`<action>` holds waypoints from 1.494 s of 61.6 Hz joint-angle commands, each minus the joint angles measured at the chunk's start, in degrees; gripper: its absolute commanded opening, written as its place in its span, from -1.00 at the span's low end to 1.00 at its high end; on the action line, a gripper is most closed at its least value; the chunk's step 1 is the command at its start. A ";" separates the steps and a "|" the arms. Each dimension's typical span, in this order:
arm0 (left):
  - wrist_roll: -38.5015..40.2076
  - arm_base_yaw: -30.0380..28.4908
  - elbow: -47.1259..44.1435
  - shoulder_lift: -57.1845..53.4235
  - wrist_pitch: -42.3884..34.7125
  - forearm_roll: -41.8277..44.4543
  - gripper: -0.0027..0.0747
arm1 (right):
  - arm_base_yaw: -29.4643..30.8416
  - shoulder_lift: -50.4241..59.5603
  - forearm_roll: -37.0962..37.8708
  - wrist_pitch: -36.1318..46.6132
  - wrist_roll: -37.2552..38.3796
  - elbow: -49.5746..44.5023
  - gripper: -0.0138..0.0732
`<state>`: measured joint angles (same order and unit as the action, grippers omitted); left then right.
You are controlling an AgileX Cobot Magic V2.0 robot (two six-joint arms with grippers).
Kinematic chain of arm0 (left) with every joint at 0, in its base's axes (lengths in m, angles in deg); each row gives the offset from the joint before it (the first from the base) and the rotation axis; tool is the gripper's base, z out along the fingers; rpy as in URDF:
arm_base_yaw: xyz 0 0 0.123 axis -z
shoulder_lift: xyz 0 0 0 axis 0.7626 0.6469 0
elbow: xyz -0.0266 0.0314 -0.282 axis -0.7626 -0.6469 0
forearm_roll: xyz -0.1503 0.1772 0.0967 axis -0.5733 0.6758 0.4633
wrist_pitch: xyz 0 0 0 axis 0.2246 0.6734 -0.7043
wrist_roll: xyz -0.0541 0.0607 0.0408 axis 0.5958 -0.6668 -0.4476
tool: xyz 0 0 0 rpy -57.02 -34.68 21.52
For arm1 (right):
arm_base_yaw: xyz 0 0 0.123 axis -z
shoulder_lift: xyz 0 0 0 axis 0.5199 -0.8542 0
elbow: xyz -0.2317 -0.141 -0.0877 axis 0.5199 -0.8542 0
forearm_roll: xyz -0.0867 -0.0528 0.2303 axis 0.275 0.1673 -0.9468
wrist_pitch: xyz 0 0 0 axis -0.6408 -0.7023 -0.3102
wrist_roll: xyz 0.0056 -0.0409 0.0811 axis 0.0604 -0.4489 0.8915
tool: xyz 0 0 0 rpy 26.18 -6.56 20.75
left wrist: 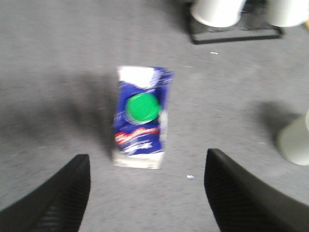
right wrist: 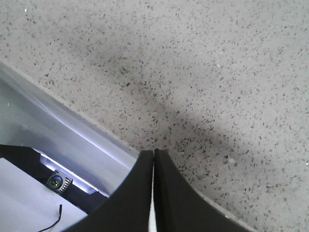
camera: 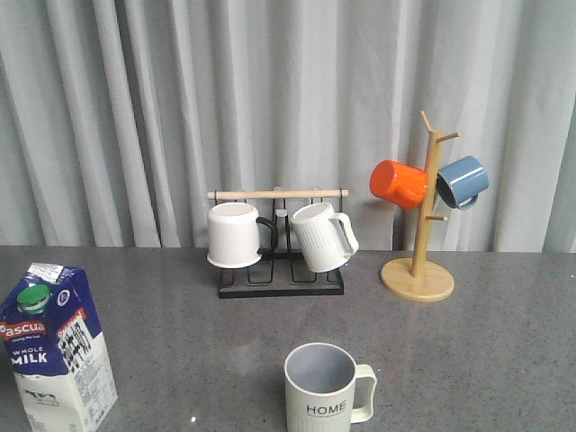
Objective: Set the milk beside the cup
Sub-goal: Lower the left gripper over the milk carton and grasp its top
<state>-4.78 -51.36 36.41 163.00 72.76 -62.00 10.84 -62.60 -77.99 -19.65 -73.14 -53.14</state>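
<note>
The milk (camera: 56,349) is found upright at the near left of the grey speckled table (camera: 180,351), well apart from the cup (camera: 327,388), which stands near the front edge at the centre. Bare tabletop lies between the two; nothing is seen obstructing that stretch.

Behind the cup, a black wire rack (camera: 281,279) with a pale wooden bar is noted, carrying a plain white mug (camera: 236,235) with a black handle and a ribbed white mug (camera: 321,237). To the right of it a wooden mug tree (camera: 420,247) on a round base holds an orange mug (camera: 400,184) and a blue mug (camera: 463,181). Pleated grey curtains (camera: 135,108) close off the back.

The carton is a tall gable-top box, printed blue and white, with a round green cap (left wrist: 142,108), a red band and the words "WHOLE MILK". The cup is cream-grey, cylindrical, greyish inside, with a squarish handle and "HOME" in dark letters.

In the left wrist view, somewhat blurred, the left gripper (left wrist: 145,193) is seen above the carton with its dark textured fingers (left wrist: 65,195) spread wide, touching nothing. In the right wrist view the right gripper (right wrist: 153,193) is observed with fingers pressed together, empty, over the table near its edge.
</note>
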 commanded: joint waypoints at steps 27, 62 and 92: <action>-1.43 0.08 6.32 10.57 0.37 -2.08 0.34 | 0.40 -0.02 -1.24 3.29 -0.16 1.62 -0.69; -2.95 0.08 6.32 15.18 0.37 -0.86 0.34 | 0.40 -0.02 -1.23 3.34 -0.16 1.62 -0.69; -3.39 0.08 6.32 17.76 0.37 -1.05 0.34 | 0.40 -0.02 -1.23 3.34 -0.16 1.62 -0.69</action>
<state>-8.02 -51.36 40.76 182.12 74.18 -62.12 10.84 -62.60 -79.05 -19.47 -73.06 -53.14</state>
